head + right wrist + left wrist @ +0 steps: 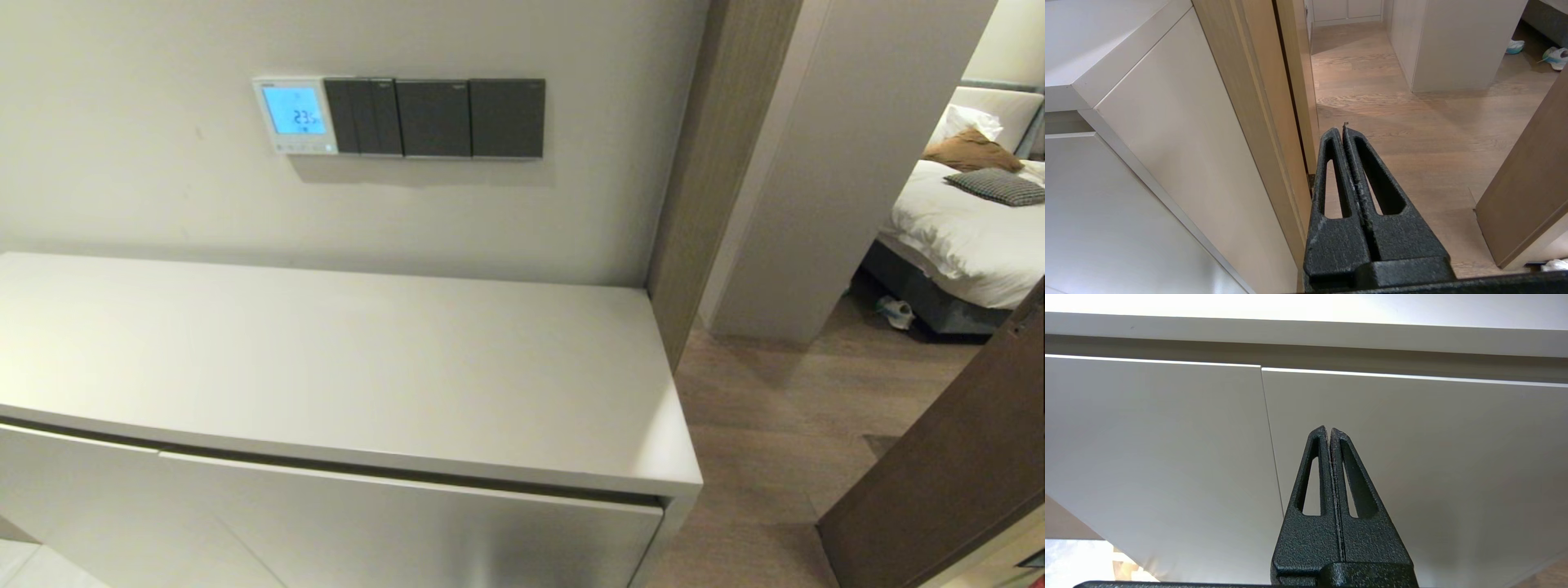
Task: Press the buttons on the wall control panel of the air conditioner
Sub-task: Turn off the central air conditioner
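Hanging low before the pale cabinet doors, the left gripper has its two black fingers pressed together with nothing between them, its tips just beside the thin vertical seam where the two doors meet. The right gripper is likewise closed and empty, held near the cabinet's outer corner, pointing over bare wooden floor that runs on between a wooden door frame and an open door leaf. Neither arm shows in the head view. Above, the cabinet top lies as a broad flat slab, its front edge overhanging the doors and its right edge ending at the doorway. Farther back on the wall, well above that top, the air conditioner's wall control panel glows light blue with digits, and the buttons sit in a strip along its lower edge. Three dark grey switch plates join its right side. Beyond the doorway a bed stands.
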Controlling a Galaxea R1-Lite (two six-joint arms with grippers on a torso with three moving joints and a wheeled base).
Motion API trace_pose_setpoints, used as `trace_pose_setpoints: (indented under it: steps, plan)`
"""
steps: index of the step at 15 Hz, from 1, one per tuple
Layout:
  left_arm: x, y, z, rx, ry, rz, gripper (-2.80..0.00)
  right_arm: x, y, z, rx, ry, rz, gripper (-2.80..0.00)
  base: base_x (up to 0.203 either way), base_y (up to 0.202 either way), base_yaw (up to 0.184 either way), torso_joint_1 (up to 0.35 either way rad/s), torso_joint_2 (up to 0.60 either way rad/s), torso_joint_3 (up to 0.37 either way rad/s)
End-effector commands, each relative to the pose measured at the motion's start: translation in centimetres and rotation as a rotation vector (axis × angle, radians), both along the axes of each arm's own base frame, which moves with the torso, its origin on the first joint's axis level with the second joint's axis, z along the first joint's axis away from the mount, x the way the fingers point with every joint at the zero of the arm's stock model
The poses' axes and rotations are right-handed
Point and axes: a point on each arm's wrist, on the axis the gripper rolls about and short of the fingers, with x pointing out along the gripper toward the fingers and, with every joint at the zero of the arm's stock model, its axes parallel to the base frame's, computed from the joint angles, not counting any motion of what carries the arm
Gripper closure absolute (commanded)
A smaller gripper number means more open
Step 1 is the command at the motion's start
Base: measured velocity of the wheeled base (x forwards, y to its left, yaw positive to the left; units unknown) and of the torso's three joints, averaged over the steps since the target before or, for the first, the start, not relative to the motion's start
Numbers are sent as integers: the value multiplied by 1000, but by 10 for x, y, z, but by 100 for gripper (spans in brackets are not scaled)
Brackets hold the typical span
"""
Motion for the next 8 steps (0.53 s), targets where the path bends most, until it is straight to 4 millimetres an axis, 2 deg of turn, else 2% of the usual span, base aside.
trace_pose_setpoints:
  steps: [1, 3, 8]
  plan:
    - [0, 0, 0, 0, 2, -1, 0, 0, 0, 0, 0, 3, 1, 0, 0, 0, 0, 0, 0, 0]
    - [0, 0, 4, 2, -22, 0, 0, 0, 0, 0, 0, 3, -1, 0, 0, 0, 0, 0, 0, 0]
    - [-7, 0, 32, 3, -110, -6, 0, 0, 0, 0, 0, 3, 1, 0, 0, 0, 0, 0, 0, 0]
